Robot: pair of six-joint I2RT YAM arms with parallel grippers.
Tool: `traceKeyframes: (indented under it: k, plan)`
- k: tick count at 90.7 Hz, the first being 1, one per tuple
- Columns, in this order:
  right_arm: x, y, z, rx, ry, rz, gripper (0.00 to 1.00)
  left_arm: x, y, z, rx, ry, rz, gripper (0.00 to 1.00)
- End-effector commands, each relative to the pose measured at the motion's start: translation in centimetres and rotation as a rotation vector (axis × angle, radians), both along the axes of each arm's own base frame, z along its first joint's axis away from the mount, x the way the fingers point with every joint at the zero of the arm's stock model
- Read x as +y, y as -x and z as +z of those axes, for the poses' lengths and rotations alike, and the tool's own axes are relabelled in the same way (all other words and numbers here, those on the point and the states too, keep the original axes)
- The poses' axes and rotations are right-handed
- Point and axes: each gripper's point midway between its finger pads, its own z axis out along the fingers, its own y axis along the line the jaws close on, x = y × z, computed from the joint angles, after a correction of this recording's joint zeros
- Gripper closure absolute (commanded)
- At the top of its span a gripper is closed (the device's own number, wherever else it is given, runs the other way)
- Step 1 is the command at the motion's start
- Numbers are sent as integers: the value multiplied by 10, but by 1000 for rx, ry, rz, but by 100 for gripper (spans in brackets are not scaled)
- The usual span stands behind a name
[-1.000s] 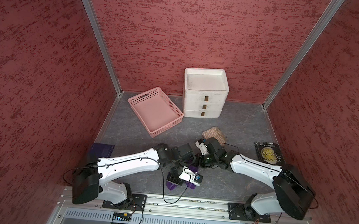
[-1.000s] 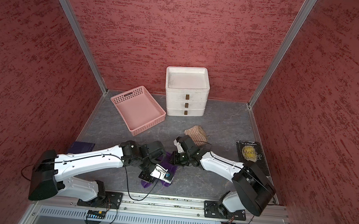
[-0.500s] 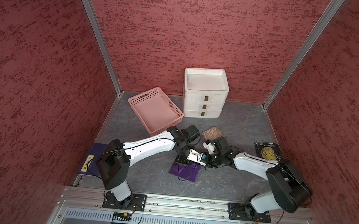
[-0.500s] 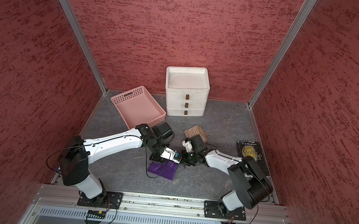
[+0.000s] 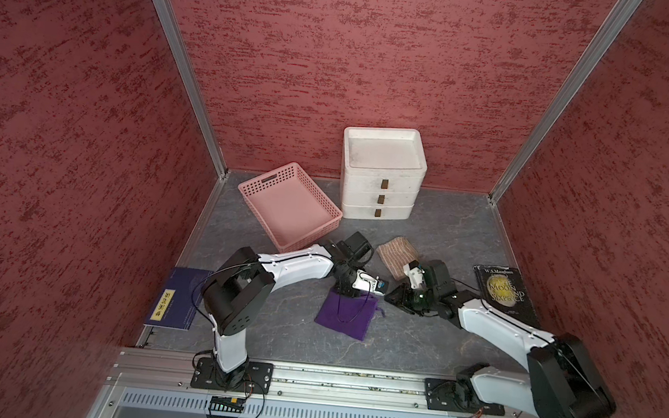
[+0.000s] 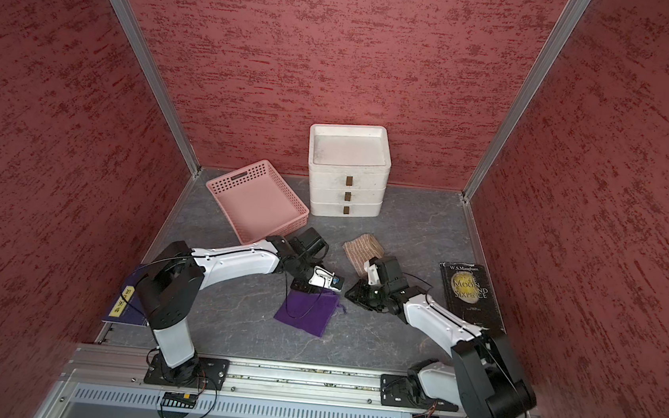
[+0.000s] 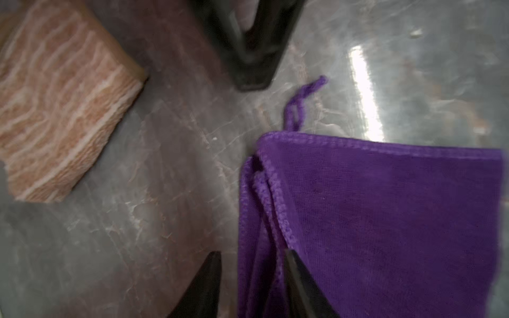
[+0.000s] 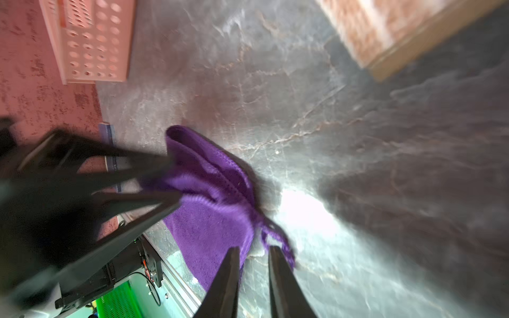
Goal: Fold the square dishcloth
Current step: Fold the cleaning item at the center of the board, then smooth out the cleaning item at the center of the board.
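Red walls close in a grey marble tabletop [image 5: 416, 341], where the purple dishcloth [image 5: 346, 314] lies folded small, just beneath the left jaws. Those have just sprung apart, letting go of the edge they carried. The right jaws stand barely apart and empty, beside its loop [image 7: 300, 104]. I'd say one fold is down. A brown striped cloth [image 5: 397, 252] just beyond both jaws could snag. The basket [image 5: 289, 210] and book [image 5: 503, 293] sit clear.

Two books [image 5: 175, 303] [image 5: 503, 293]; one dishcloth [image 5: 351, 323], towel [image 5: 395, 250], basket [image 5: 260, 216], cabinet [image 5: 379, 199].
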Motion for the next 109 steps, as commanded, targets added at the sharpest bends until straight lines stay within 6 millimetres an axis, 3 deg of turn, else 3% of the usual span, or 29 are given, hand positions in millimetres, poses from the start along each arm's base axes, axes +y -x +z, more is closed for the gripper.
traceKeyframes:
  k: [1, 5, 20, 26, 34, 41, 49, 55, 63, 85, 92, 100, 109]
  plan:
    - [-8, 5, 12, -40, 31, -35, 75, -13, -62, 31, -303, 104, 82, 33]
    - [-4, 10, 18, -50, 29, -19, 75, -10, -62, 40, -304, 117, 93, 28]
    - [26, 25, 35, -87, 23, 52, 74, 3, -43, 98, -160, 198, 167, 27]
    - [42, 29, 39, -95, -5, 83, 73, 11, -40, 113, -163, 230, 197, 28]
    - [66, 32, 39, -92, -44, 125, 73, 23, -34, 116, -129, 247, 255, 31]
    - [88, 38, 38, -83, -94, 173, 74, 29, -11, 107, 1, 254, 285, 38]
    - [107, 47, 27, -53, -110, 234, 75, 33, 18, 80, 154, 235, 308, 49]
    - [115, 53, 15, -34, -132, 268, 76, 35, 26, 55, 219, 178, 343, 62]
    - [113, 60, -8, 19, -130, 271, 77, 39, 15, 28, 220, 99, 429, 76]
    - [91, 68, -50, 78, -41, 212, 78, 54, -10, -41, 168, -50, 505, 78]
    - [89, 68, -46, 74, -34, 206, 78, 61, -26, -54, 116, -91, 544, 85]
    - [94, 66, -16, 17, -84, 208, 76, 64, -40, -49, 84, -65, 592, 89]
    - [100, 65, 5, -28, -90, 213, 75, 59, -30, -36, 131, -5, 575, 85]
